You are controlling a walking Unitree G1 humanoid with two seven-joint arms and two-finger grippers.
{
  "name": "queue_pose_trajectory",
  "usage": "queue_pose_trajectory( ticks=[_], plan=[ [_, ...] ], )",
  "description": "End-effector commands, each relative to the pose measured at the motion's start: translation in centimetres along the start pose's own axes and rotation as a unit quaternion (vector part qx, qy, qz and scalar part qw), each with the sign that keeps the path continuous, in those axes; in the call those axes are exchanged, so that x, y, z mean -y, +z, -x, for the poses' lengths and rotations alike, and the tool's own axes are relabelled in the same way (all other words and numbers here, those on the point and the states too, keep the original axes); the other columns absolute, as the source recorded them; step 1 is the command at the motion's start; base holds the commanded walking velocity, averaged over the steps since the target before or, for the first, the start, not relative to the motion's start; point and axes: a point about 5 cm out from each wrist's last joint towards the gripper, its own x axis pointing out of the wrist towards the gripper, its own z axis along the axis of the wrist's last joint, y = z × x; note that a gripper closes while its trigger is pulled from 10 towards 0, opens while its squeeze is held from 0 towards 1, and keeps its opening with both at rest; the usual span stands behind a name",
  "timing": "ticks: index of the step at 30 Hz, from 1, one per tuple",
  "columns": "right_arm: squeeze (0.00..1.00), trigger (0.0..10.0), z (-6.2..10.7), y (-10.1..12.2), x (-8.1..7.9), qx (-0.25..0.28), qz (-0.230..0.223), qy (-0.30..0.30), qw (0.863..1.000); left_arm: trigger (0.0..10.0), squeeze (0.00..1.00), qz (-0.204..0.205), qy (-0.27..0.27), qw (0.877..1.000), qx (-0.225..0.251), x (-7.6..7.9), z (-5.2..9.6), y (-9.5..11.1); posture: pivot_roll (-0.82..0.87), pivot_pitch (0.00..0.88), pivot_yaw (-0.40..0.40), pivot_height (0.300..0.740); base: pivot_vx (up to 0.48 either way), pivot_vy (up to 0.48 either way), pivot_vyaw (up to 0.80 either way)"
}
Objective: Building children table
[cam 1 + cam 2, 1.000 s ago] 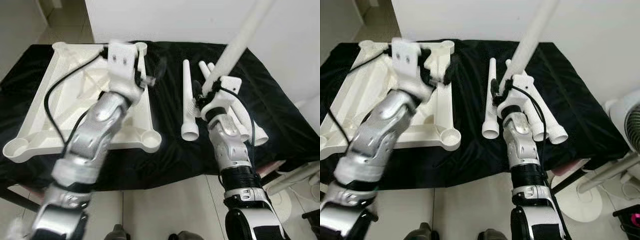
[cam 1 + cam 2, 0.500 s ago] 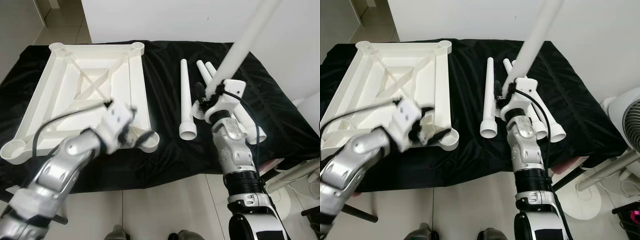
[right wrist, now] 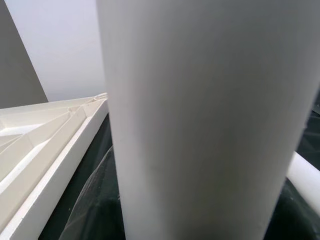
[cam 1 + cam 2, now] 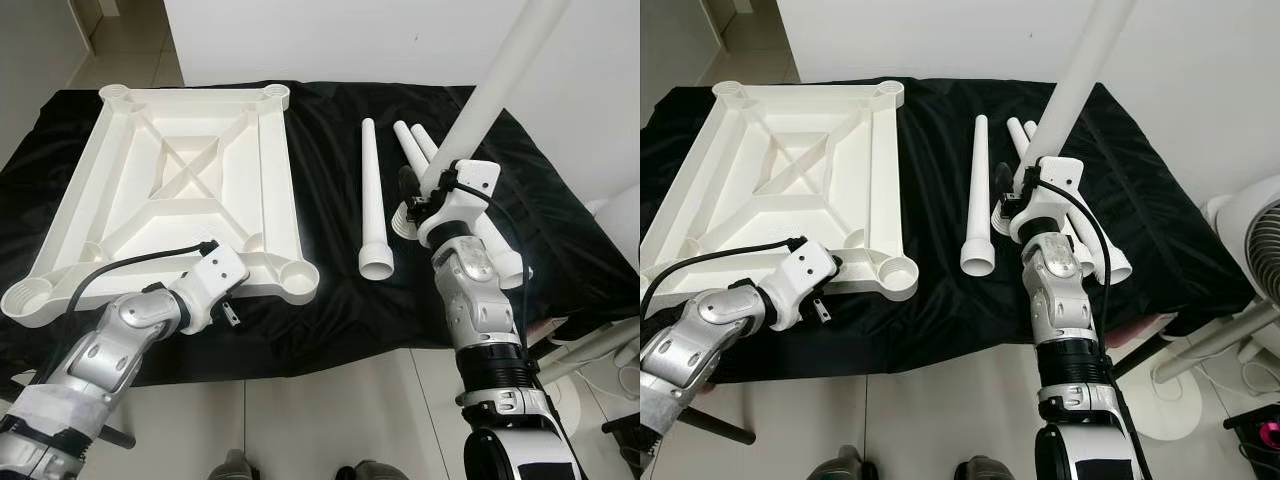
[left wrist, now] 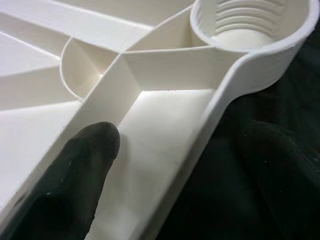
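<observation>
Black cloth (image 4: 330, 310) covers the low work surface, set against a white wall, with pale floor tiles showing beyond its front edge.

At the left half of the cloth lies the white plastic tabletop (image 4: 180, 190), underside up, its ribs and four corner sockets exposed. The left gripper (image 5: 165, 170) is at the tabletop's front right corner; in the left wrist view one black finger (image 5: 75, 170) rests inside the rim and the other sits outside on the cloth, so the jaws stand parted astride the rim, beside the threaded socket (image 5: 250, 22), not clamped.

Right of the tabletop, a loose table leg (image 4: 372, 200) lies front to back on the cloth, with more legs (image 4: 410, 140) lying just beyond it toward the right edge.

The right gripper (image 4: 425, 195) clasps a fourth leg (image 4: 500, 80) near its lower end and holds it raised, tilted up and away.

As I judge it, the step in hand is fitting the first leg: next, the left gripper should steady the rim while the right carries its leg over to a socket, stands it upright and twists it in.

No brand, label or writing can be read.
</observation>
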Motion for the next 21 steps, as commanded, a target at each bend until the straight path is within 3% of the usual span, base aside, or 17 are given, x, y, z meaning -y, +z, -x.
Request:
queue_pose_trajectory(
  ticks=[1, 10, 18, 21],
  plan=[
    [0.00, 10.0, 0.1, 0.1, 0.1, 0.000, 0.004, 0.001, 1.000, 10.0, 0.00, -0.004, 0.016, 1.000, -0.012, -0.2, -0.1, -0.3, -0.04, 0.049, -0.003, 0.740, 0.000, 0.000, 0.00],
    [0.00, 10.0, 0.1, 0.0, 0.1, -0.004, 0.013, 0.001, 1.000, 10.0, 0.00, -0.017, -0.008, 0.999, 0.026, 0.5, -2.3, 2.2, -0.05, 0.047, -0.004, 0.740, 0.000, 0.000, 0.00],
    [0.00, 10.0, 0.0, -0.1, 0.0, -0.006, 0.015, 0.002, 1.000, 10.0, 0.00, -0.030, -0.076, 0.995, 0.058, 4.0, -5.0, 4.1, -0.05, 0.043, 0.000, 0.740, 0.000, 0.000, 0.00],
    [0.00, 10.0, 0.1, -0.1, 0.0, -0.006, 0.015, 0.003, 1.000, 10.0, 0.00, -0.028, -0.084, 0.994, 0.063, 4.5, -5.4, 4.5, -0.05, 0.043, 0.000, 0.740, 0.000, 0.000, 0.00]
  ],
)
